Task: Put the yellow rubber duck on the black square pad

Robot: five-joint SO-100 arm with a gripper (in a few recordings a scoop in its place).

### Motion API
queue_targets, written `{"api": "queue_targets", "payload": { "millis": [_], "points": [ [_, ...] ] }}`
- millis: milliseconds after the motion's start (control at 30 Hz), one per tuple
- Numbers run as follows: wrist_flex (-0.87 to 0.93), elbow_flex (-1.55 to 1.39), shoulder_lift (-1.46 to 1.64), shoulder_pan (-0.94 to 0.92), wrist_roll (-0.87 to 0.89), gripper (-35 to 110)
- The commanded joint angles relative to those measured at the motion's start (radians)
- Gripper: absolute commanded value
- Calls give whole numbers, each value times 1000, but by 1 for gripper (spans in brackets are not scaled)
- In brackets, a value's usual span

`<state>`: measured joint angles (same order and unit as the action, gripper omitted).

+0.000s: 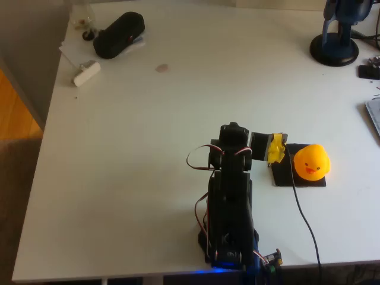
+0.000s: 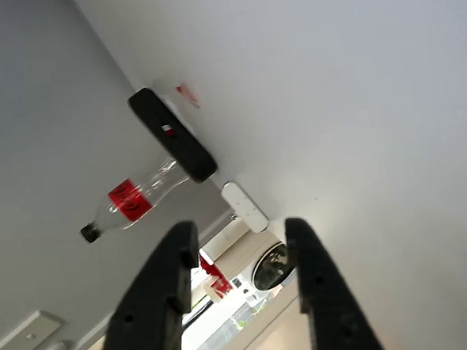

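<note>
Mostly shut and empty, the claw shows in the wrist view as two dark fingers slightly apart with clear space between them; in the overhead view its yellow-taped tip sits just left of the pad, at the pad's far left corner, and whether it touches the pad I cannot tell; the duck sits on the right part of the pad, beak toward the near edge, apart from the claw; a thin black cable runs from the claw's tip across the pad's left part and off toward the near edge of the table; the arm stands at the near edge, black, with looped wires and a blue glow at its base.

A clear bottle with a red label and dark cap lies beyond the case in the wrist view; what it holds I cannot make out.

The table is white and mostly bare; at its far left corner lie the black oblong case, a small white block and some paper under them; a faint brownish spot marks the top nearby; at the far right stands a blue stand on a round dark base; orange-brown floor shows at the left.

Things at the right edge are cut off and hard to name; the wrist view is tilted, and the room past the table edge is blurred.
</note>
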<state>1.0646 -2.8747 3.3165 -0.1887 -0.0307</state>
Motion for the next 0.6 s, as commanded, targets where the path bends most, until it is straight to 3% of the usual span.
{"api": "queue_targets", "payload": {
  "millis": [0, 433, 567],
  "points": [
    [-14, -41, 44, 6, 3, 12],
    [-12, -83, 43, 15, -9, 12],
    [-6, -84, 43, 107, -34, 12]
  ]
}}
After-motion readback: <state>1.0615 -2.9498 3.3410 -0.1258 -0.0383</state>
